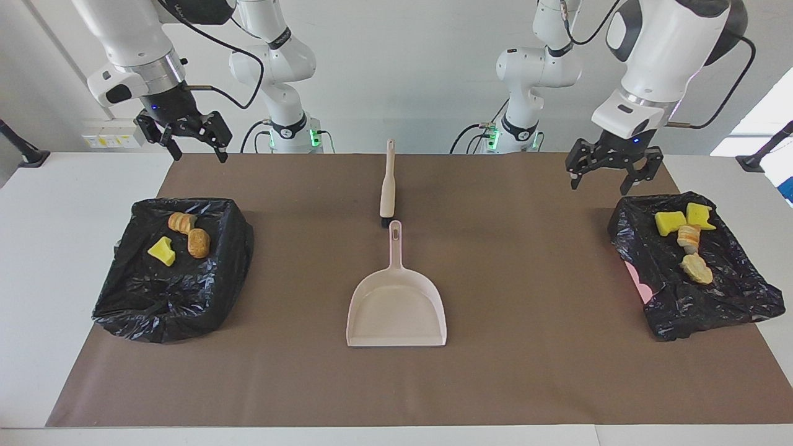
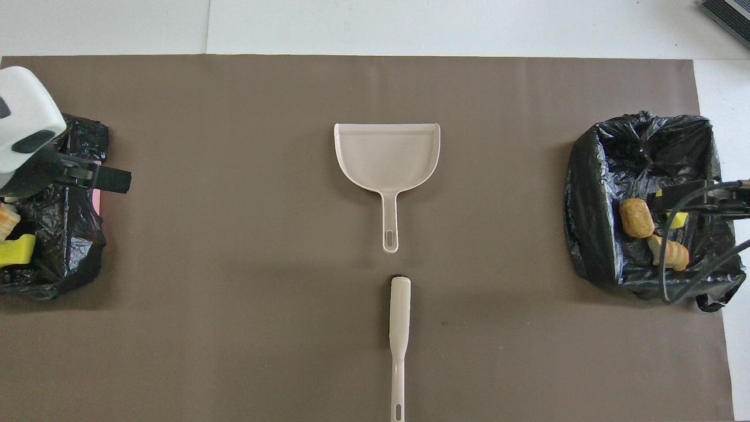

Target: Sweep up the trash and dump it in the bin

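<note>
From the facing view, a white table (image 1: 74,186) carried a wide brown mat (image 1: 526,371) across its middle, with a pale wall above and a window's glare at the left arm's end. The beige dustpan (image 1: 396,310) lay flat mid-mat, handle toward the robots, and the brush (image 1: 388,179) lay nearer to the robots, nearly in line with that handle. A bin lined with black plastic (image 1: 173,291) sat at the right arm's end holding three pieces of trash (image 1: 186,235); a second black-lined bin (image 1: 712,297) at the left arm's end held four more pieces (image 1: 681,235). The right gripper (image 1: 195,145) hung in the air over its bin, jaws spread and empty. The left gripper (image 1: 610,176) hovered above the nearer edge of its bin, jaws likewise spread, holding nothing.

From overhead, the mat (image 2: 234,293) filled nearly the whole picture, bare white tabletop (image 2: 410,23) showing along its farther edge. The dustpan (image 2: 387,152) and brush (image 2: 399,328) lay end to end without touching. The left gripper (image 2: 88,176) covered part of its bin (image 2: 64,252); the right gripper (image 2: 697,202) covered part of the other bin (image 2: 597,193).
</note>
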Controlling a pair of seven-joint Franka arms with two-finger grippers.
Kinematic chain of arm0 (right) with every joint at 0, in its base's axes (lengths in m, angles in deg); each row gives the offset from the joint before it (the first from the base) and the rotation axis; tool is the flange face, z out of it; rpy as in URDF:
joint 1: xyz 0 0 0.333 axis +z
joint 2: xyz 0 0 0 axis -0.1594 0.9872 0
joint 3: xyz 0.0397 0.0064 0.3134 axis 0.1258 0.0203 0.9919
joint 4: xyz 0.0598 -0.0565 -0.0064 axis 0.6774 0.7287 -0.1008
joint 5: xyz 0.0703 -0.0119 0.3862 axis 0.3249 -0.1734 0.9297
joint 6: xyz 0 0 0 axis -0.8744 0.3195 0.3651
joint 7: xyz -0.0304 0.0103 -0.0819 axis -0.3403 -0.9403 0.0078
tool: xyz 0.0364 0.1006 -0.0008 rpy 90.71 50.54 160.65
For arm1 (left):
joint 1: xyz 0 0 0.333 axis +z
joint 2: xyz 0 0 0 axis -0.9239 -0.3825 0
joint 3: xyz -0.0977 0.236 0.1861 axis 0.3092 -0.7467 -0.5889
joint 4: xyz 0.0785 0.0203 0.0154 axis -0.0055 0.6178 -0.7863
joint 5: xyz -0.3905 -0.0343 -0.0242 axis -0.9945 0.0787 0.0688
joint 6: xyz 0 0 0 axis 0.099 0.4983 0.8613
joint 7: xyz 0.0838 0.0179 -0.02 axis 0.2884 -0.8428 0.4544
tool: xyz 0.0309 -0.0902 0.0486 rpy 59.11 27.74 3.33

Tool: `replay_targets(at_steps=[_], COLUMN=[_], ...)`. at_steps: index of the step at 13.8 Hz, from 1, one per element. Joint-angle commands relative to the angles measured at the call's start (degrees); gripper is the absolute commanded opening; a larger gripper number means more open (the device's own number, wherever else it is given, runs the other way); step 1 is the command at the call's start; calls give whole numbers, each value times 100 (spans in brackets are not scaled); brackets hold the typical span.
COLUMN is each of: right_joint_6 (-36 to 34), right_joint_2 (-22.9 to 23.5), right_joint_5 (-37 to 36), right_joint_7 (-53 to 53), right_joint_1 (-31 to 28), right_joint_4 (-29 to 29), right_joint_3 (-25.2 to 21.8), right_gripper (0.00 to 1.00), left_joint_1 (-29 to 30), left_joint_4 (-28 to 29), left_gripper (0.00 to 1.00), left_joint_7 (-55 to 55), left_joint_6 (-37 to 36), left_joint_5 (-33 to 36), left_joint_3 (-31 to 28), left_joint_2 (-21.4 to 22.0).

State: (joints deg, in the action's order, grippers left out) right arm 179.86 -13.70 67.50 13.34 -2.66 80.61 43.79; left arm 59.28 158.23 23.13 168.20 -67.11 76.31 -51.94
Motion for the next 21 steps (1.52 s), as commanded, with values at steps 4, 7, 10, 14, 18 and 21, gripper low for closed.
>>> replay_targets(at_steps=[4, 7, 10, 14, 18, 21], right_joint_6=[-100, -355, -381, -425, -478, -425], right_joint_2=[-65, -30, 154, 146, 111, 111], right_joint_5=[56, -67, -76, -76, -67, -67], right_joint_7=[110, 530, 708, 664, 664, 655], right_joint_1=[-27, -27, -36, -27, -36, -36], right_joint_4=[14, -38, -309, -355, -311, -302], right_joint_3=[35, 79, 79, 79, 70, 70], right_gripper=[100, 100, 100, 100, 100, 100], left_joint_1=[251, 305, 313, 349, 384, 392], left_joint_4=[-1073, -1094, -944, -944, -725, -583], left_gripper=[100, 100, 100, 100, 100, 100], left_joint_7=[108, 99, 38, 20, 2, 11], left_joint_6=[-1233, -1357, -1392, -1585, -1665, -1630], left_joint_5=[-20, -12, -20, -20, -20, -20], left_joint_3=[6, -3, -3, -3, -3, -3], left_joint_2=[-119, -32, 109, 127, 267, 373])
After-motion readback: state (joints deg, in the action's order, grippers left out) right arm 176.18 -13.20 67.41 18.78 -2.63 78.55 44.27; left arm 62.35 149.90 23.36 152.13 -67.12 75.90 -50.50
